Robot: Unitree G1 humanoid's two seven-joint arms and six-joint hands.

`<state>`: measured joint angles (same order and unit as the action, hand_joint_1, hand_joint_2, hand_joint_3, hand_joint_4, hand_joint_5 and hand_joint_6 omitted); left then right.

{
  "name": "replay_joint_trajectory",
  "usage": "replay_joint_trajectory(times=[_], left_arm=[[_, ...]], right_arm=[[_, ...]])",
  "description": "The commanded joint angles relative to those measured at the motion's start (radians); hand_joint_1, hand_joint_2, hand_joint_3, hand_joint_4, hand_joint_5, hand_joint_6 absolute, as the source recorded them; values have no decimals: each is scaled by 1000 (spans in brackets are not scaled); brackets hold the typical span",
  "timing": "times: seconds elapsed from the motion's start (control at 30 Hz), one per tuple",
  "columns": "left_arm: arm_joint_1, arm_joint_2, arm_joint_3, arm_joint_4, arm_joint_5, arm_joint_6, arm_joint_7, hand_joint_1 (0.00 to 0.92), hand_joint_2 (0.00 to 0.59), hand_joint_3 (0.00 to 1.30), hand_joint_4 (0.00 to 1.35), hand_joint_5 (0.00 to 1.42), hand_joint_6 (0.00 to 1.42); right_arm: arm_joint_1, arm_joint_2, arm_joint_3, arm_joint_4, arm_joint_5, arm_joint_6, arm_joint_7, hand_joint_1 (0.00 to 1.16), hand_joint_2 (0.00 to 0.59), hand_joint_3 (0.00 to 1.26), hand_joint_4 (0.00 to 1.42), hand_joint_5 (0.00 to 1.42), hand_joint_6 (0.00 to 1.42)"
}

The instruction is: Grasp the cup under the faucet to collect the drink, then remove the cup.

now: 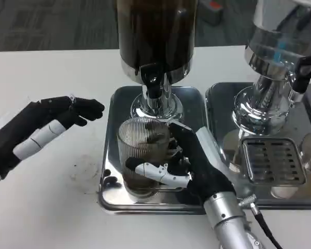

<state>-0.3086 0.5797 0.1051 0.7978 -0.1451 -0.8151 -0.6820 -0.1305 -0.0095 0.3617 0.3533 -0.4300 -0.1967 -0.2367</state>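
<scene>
Right hand (197, 166) wrapped fingers (155, 172) round cup (143, 150), kept under faucet (153, 83) for catching drink; left hand (41, 132) waited empty, fingers loosely apart, over bench (52, 207).

Bright, even overhead light; glare on the steel tray (110, 171), focus sharp.

Dispenser tank (156, 31): dark contents; top cut off by upper picture edge.
Second dispenser (280, 57): upper body and right side cut off at the corner; its tray (225, 104) runs past the right edge.
Left hand (39, 129): forearm cut off by left edge.
Right hand (194, 166): covers the right side of the cup (142, 150); forearm cut off below.
Cup contents: level too unclear to tell through ribbed wall.
Background objects (212, 10): blurred, unidentifiable.
</scene>
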Motion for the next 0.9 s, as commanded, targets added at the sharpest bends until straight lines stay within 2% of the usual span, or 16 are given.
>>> replay_joint_trajectory(times=[0.03, 0.37, 0.63, 0.9], left_arm=[[2, 10, -2, 5, 10, 9, -15, 0, 122, 434, 396, 350, 405], [-2, 6, -2, 11, 9, 10, -20, 0, 122, 429, 396, 350, 408], [-7, 3, -4, 19, 9, 9, -22, 0, 122, 428, 396, 350, 410], [-14, -1, -6, 27, 7, 8, -27, 0, 123, 428, 396, 350, 412]], right_arm=[[45, -3, -9, 7, -8, -11, -30, 743, 209, 503, 610, 803, 982], [97, -12, -47, -56, 0, -31, -63, 731, 205, 520, 610, 821, 1032], [173, -28, -91, -155, -3, -8, -57, 750, 222, 520, 610, 821, 1043], [247, -36, -133, -259, -1, 14, -59, 762, 214, 516, 593, 821, 1050]])
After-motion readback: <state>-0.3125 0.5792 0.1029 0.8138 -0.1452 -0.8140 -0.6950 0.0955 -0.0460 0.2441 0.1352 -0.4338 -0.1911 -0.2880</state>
